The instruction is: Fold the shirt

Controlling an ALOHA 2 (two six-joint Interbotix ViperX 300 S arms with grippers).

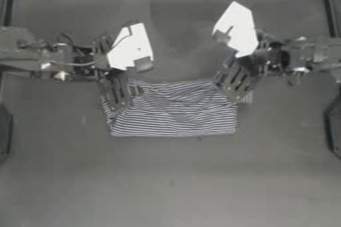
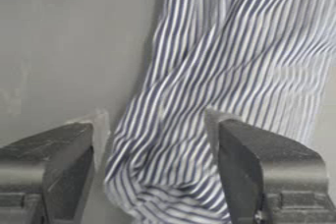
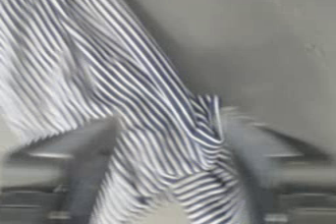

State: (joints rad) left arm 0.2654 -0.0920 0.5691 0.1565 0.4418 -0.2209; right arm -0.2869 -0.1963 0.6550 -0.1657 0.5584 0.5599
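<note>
Soft striped navy-and-white cotton shirt (image 1: 174, 111) bunches between my left gripper (image 1: 118, 91) and right gripper (image 1: 233, 82), both part-open around its far corners, limp, creasing easily.

Left gripper (image 1: 116, 93) fingers spread apart, right gripper (image 1: 234, 82) fingers likewise apart

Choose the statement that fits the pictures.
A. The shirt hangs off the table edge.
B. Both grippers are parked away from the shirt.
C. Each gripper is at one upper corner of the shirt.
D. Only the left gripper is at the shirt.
C: the left gripper and the right gripper each have a corner of the shirt between their jaws.
</note>
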